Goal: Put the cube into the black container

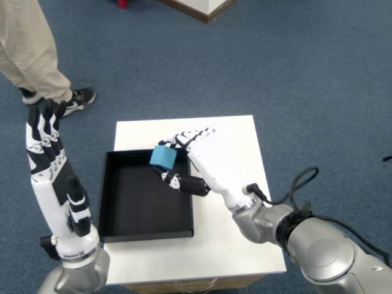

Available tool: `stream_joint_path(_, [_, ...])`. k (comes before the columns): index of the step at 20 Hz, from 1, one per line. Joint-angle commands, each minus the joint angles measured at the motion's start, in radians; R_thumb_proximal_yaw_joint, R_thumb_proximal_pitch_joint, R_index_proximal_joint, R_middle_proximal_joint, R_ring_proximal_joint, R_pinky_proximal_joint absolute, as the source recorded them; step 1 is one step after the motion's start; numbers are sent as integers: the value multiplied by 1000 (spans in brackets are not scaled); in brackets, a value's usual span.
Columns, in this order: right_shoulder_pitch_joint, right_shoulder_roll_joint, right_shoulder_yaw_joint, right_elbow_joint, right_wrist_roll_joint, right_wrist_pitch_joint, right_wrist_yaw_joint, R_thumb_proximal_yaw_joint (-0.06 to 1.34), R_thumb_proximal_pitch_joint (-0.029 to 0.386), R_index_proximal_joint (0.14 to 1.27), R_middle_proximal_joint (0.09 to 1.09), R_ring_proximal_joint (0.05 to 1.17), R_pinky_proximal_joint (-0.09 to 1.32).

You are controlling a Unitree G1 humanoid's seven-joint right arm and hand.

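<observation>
A small blue cube (163, 157) hangs above the upper right part of the black container (116, 214), pinched between the thumb and fingers of my right hand (196, 160). The container is a shallow square tray lying on the left half of a white table (233, 239). My right forearm reaches in from the lower right across the tray's right wall. My left hand (49, 159) is raised at the far left, beside the table, with straight fingers and nothing in it.
A person's leg and dark shoe (70, 101) stand on the blue carpet beyond the table's far left corner. A wooden-edged piece of furniture (202, 7) sits at the top of the view. A black cable (300, 184) loops off my right arm.
</observation>
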Motion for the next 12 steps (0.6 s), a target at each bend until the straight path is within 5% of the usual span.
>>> stream_joint_path(1, [-66, -9, -48, 1, 4, 46, 48, 897, 91, 847, 1077, 1165, 1309])
stream_joint_path(12, [-55, 2, -148, -19, -67, 208, 298, 819, 109, 781, 973, 978, 948])
